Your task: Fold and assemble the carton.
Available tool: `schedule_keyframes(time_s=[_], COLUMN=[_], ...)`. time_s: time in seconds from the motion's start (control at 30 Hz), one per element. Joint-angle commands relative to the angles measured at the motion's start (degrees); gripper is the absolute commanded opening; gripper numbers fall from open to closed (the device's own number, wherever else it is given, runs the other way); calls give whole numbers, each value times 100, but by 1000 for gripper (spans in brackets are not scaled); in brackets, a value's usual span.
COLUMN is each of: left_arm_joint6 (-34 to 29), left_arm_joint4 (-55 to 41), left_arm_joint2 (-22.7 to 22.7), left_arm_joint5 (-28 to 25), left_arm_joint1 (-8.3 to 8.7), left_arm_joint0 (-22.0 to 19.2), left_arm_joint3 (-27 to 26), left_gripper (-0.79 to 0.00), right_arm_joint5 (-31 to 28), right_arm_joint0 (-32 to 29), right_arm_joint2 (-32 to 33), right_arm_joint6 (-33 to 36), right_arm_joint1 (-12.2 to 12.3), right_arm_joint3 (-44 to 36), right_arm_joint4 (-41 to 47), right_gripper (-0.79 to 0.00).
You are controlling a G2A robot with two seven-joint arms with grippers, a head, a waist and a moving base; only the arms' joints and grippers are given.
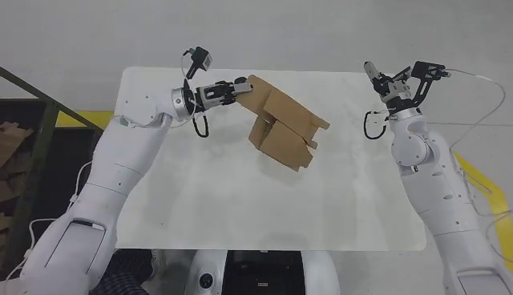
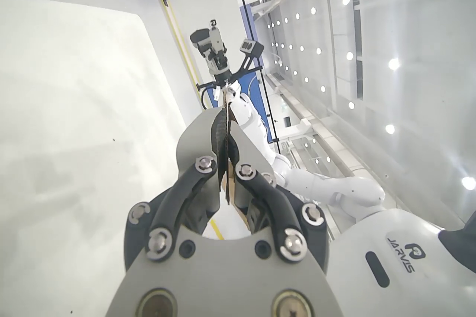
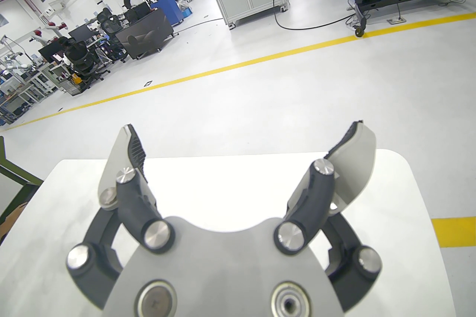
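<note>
Clamped the left fingers [image 1: 238, 87] on an edge flap of the carton [image 1: 284, 123], held half-open over the bench [image 1: 240, 215] – likely leaving panels free for the right fingers [image 3: 128, 147], spread wide and well apart.

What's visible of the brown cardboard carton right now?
The brown corrugated cardboard carton is partly folded, not yet a closed box: its panels are creased at angles, and small flaps jut from the side away from the grip. The left claw pinches one edge, shut on the board. The carton is tilted over the middle of the white table; whether it touches the tabletop is unclear.
</note>
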Motion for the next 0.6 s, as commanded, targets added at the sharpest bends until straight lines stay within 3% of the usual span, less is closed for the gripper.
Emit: schedule_keyframes(time_s=[0.0, 0.57], left_arm_joint6=[-75, -281], left_arm_joint4=[-27, -40], left_arm_joint2=[23, -24], left_arm_joint5=[14, 3], left_arm_joint1=[-4, 15], left_arm_joint0=[25, 106], left_arm_joint3=[-71, -177], left_gripper=[-785, -785], right_arm_joint5=[0, 0], right_arm_joint0=[0, 0], right_arm_joint2=[0, 0], right_arm_joint6=[0, 0], right_arm_joint1=[0, 0], right_arm_joint3=[0, 0], right_arm_joint4=[0, 0], right_gripper=[0, 0])
